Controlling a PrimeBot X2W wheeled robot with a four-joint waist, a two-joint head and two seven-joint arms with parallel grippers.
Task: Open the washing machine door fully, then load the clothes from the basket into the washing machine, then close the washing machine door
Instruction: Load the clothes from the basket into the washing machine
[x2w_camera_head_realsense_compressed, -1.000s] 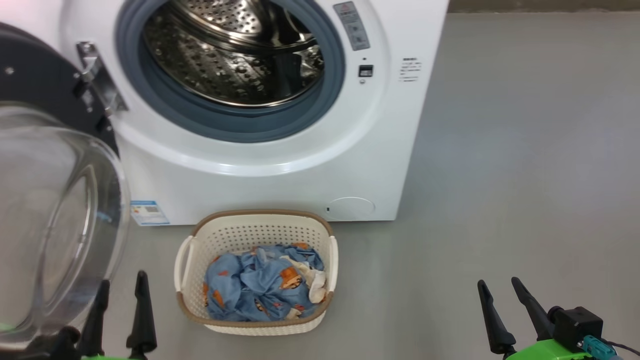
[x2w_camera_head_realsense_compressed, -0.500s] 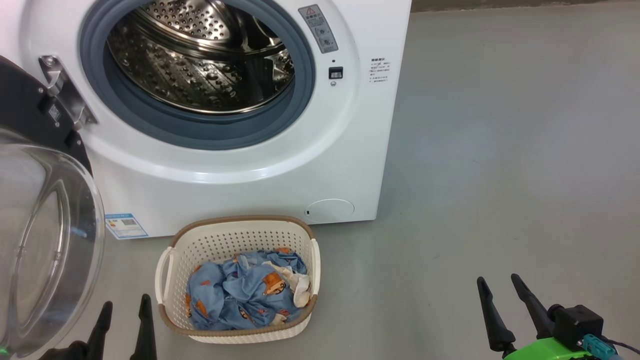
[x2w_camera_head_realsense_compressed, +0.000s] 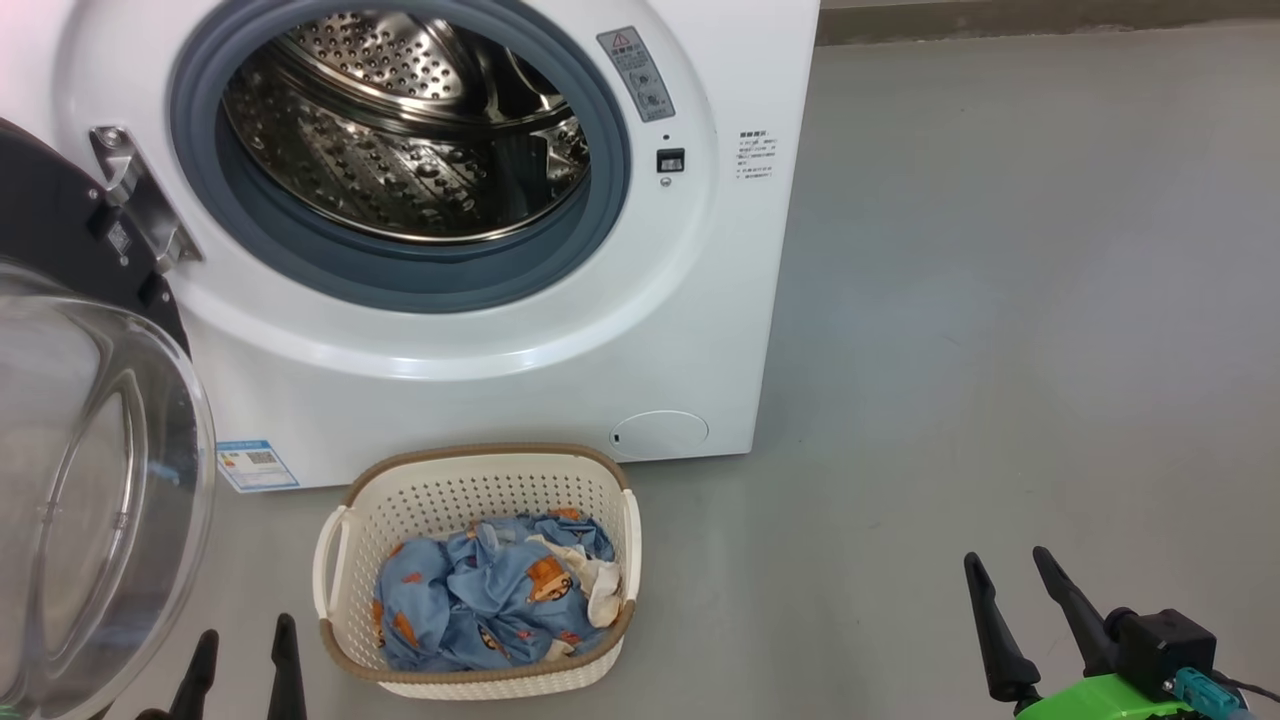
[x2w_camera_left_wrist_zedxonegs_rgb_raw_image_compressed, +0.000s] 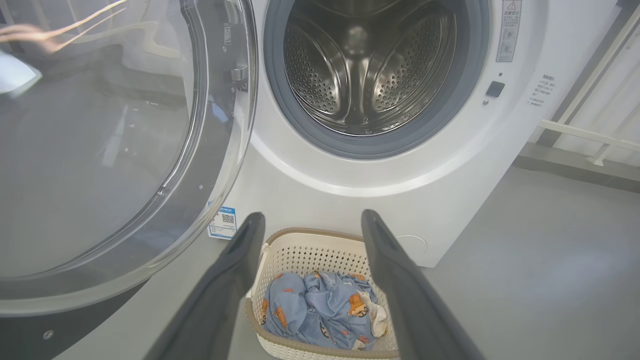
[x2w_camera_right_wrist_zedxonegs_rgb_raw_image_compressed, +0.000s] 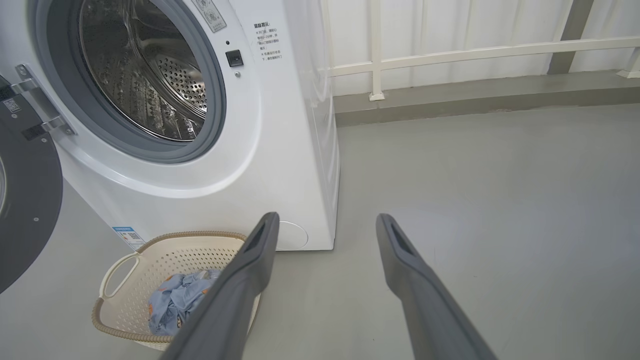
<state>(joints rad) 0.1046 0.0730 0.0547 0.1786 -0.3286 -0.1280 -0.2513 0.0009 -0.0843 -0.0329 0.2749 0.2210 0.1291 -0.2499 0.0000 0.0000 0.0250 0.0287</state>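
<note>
The grey floor (x2w_camera_head_realsense_compressed: 1000, 300) spreads under and ahead of both grippers, and most of it lies beyond the right gripper (x2w_camera_head_realsense_compressed: 1007, 555). The washer (x2w_camera_head_realsense_compressed: 480, 390) stands ahead of the left gripper (x2w_camera_head_realsense_compressed: 246, 628), up and to the left of the right one, with its round mouth facing them. In the left wrist view, the steel drum (x2w_camera_left_wrist_zedxonegs_rgb_raw_image_compressed: 360, 75) sits straight beyond the fingertips, ringed by a grey gasket (x2w_camera_left_wrist_zedxonegs_rgb_raw_image_compressed: 280, 115).

The door (x2w_camera_head_realsense_compressed: 90, 480) is swung open on the washer's left. Its glass bowl bulges just beside the left gripper on that gripper's outer side, apart from the fingers.

The basket (x2w_camera_head_realsense_compressed: 480, 452) sits on the floor in front of the washer. It is near the left gripper on its inner side and well apart from the right gripper. In the left wrist view it shows between and below the two fingertips. The clothes (x2w_camera_head_realsense_compressed: 490, 600) lie bundled inside it, blue with a bit of white cloth.

Both grippers are spread wide with nothing between their fingers, and neither touches the basket or the door.

The metal hinge (x2w_camera_head_realsense_compressed: 140, 205) is far ahead of the left gripper, and the blue label (x2w_camera_head_realsense_compressed: 257, 464) is low on the washer between the door and the basket.
</note>
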